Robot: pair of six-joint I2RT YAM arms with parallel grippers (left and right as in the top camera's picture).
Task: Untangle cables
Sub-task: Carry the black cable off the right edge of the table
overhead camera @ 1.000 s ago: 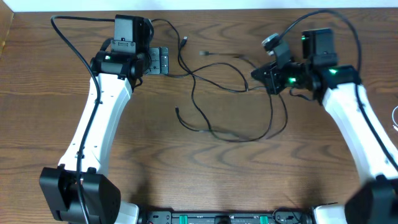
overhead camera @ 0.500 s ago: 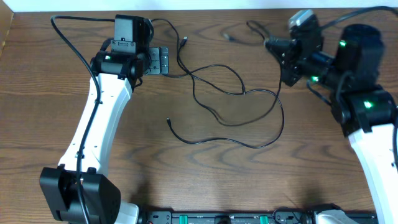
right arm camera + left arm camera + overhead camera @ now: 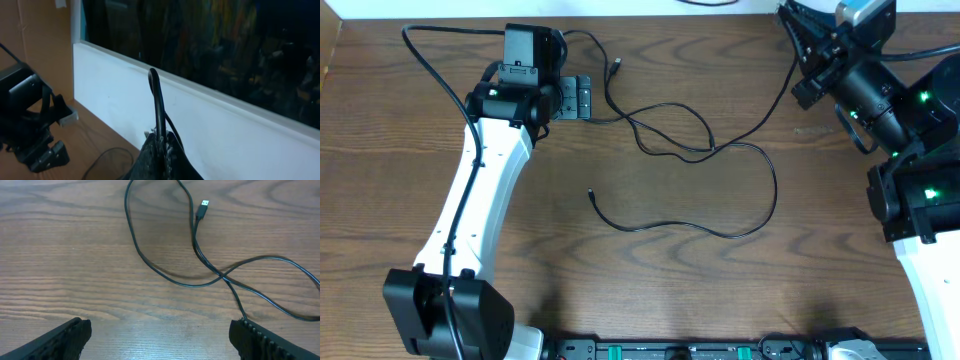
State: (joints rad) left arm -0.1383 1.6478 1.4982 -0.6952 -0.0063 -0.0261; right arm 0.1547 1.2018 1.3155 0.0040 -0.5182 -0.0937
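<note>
My right claw (image 3: 159, 146) is pressed together on one of the thin black cables (image 3: 712, 148), raised over the far right corner of the brown wooden table (image 3: 620, 290). My left claw (image 3: 160, 332) is spread and empty by the far edge. The rest lie mid-table, crossing toward the far edge, so they are not yet separated. Since a second ago I've pulled up and back, drawing the held cable's loop smaller.

Soft even light; faint glare
</note>
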